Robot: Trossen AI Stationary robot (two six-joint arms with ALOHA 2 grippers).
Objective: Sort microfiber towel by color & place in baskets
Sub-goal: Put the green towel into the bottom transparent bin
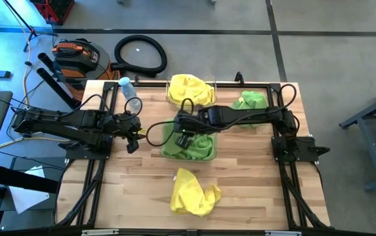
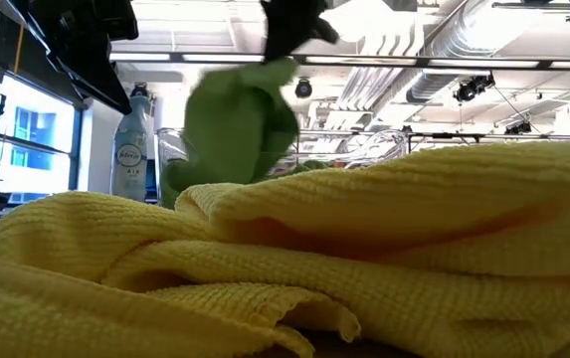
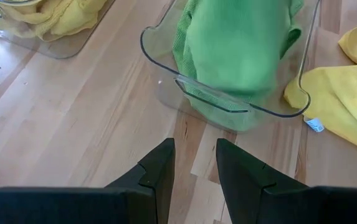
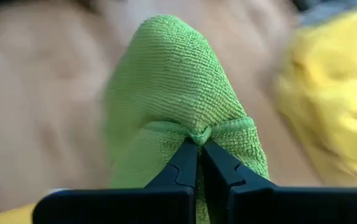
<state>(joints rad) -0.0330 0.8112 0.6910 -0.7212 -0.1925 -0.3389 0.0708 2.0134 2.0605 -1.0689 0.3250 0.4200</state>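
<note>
The right gripper (image 4: 200, 146) pinches a fuzzy green towel (image 4: 184, 93) tight; its lower part hangs blurred over the clear basket (image 3: 166, 59) of green cloth. Beside it, the left gripper (image 3: 194, 165) waits, fingers apart, empty. Two see-through baskets show; the far one (image 1: 208, 84) holds yellow cloth. One yellow towel (image 1: 193, 192) lies loose nearby, one green towel (image 1: 250, 101) farther off.

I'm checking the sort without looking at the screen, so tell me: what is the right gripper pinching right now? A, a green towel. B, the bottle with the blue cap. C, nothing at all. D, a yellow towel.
A: in the right wrist view the right gripper is shut on a fold of the green towel, which hangs over the basket that already holds green cloth.
</note>
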